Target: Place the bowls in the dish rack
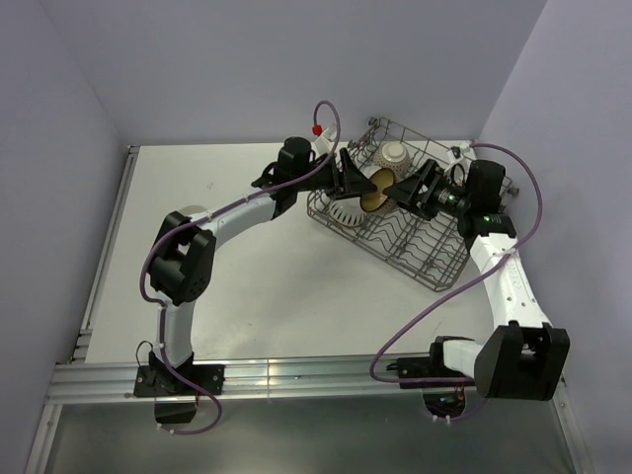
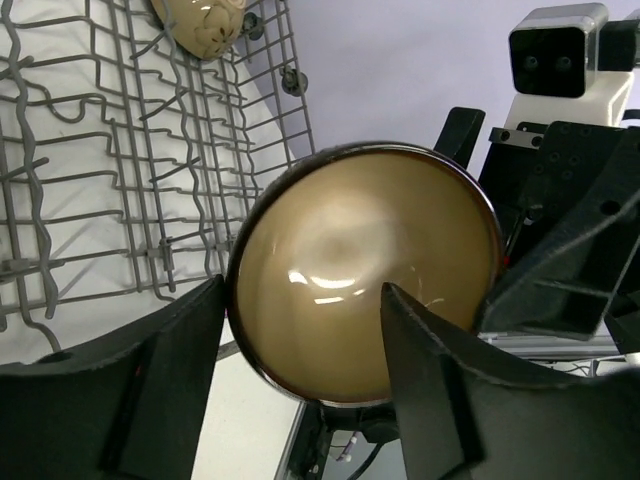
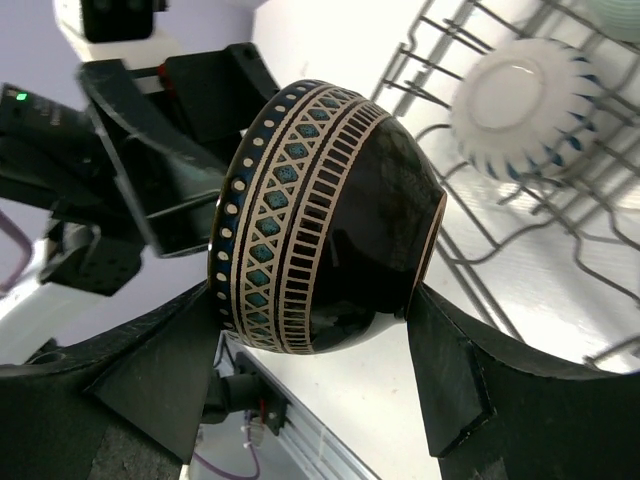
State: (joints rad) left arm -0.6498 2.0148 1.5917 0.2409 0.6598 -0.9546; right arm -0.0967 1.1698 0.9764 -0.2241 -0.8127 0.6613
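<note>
A brown bowl with a tan inside (image 1: 375, 190) hangs on its side over the grey wire dish rack (image 1: 425, 252), between my two grippers. My right gripper (image 3: 312, 300) is shut on this bowl (image 3: 320, 210), one finger at the patterned rim and the other at the dark base. From the other side my left gripper (image 2: 300, 300) stands open around the rim: one finger is just outside it, the other in front of the tan inside (image 2: 350, 230). In the top view the left gripper (image 1: 354, 178) and right gripper (image 1: 403, 188) face each other across the bowl.
A cream patterned bowl (image 1: 395, 153) sits in the rack's far end and shows in the left wrist view (image 2: 200, 20). A white bowl with blue stripes (image 3: 525, 100) lies in the rack near its left side (image 1: 342, 210). Upright tines (image 2: 100, 150) fill the rack.
</note>
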